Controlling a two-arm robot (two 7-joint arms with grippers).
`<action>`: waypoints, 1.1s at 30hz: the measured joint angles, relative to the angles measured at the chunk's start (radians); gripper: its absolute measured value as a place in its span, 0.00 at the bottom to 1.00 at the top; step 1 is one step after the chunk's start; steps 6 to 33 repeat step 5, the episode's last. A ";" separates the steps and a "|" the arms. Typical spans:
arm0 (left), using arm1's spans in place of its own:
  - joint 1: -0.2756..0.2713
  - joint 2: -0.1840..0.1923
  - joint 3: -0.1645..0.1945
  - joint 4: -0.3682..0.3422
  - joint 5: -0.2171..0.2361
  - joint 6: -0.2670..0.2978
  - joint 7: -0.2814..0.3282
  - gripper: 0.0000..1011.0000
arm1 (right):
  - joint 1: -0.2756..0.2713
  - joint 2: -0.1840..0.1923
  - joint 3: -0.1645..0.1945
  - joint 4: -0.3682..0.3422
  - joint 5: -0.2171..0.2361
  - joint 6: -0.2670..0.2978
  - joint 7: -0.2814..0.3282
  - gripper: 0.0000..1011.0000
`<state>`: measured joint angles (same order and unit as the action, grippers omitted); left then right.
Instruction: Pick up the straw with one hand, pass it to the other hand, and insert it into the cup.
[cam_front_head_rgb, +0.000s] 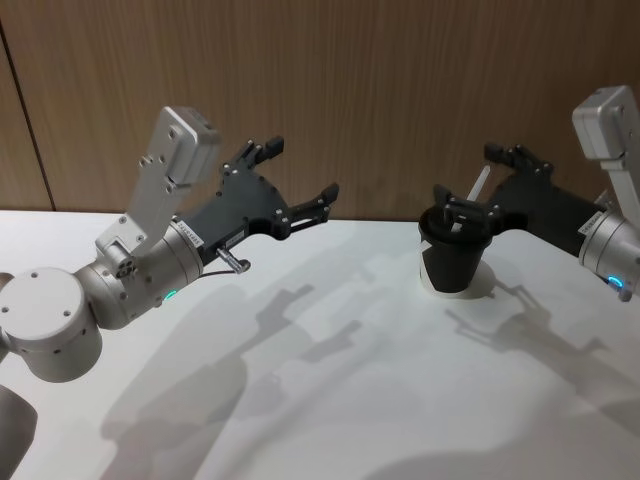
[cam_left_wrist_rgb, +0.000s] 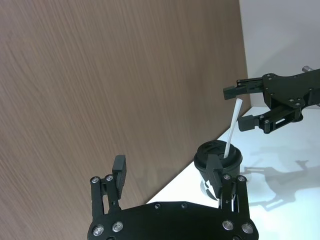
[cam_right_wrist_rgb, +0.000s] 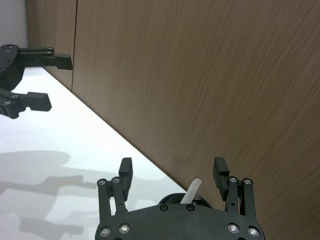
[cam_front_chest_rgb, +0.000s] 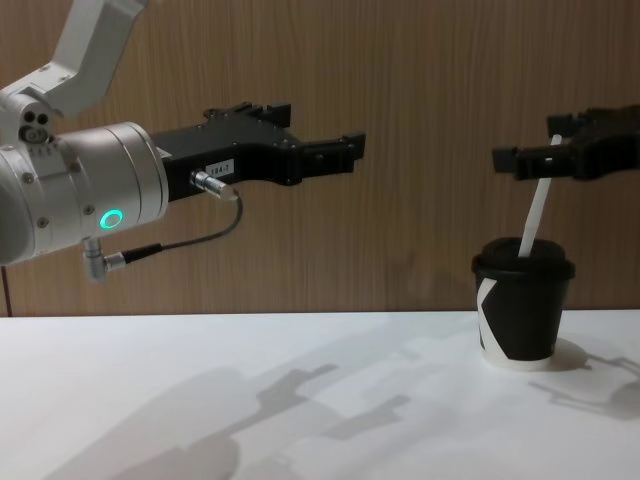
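Note:
The black cup with its lid stands on the white table at the right. The white straw stands in the lid and leans to the right. My right gripper hovers at the straw's top end, open. The fingers sit on either side of the straw without pressing it, and the right wrist view shows the straw between widely spread fingers. My left gripper, on the silver wrist, hangs in the air to the left of the cup, open and empty.
A brown wood-panel wall rises right behind the table's far edge, close to the cup. The white table carries only the arms' shadows between the arms and in front. A thin dark cable loops under the left wrist.

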<state>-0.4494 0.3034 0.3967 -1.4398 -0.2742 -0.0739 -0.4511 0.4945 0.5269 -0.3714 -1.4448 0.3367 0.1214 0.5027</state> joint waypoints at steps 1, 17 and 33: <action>0.000 0.000 0.000 0.000 0.000 0.000 0.000 0.99 | 0.000 0.000 0.000 0.000 0.000 0.000 0.000 0.99; -0.001 0.000 0.000 0.001 0.000 0.000 0.000 0.99 | 0.000 0.000 0.000 0.000 0.000 0.000 0.000 0.99; -0.001 0.000 0.000 0.001 0.000 0.000 0.000 0.99 | 0.000 0.000 0.000 0.000 0.000 0.000 0.000 0.99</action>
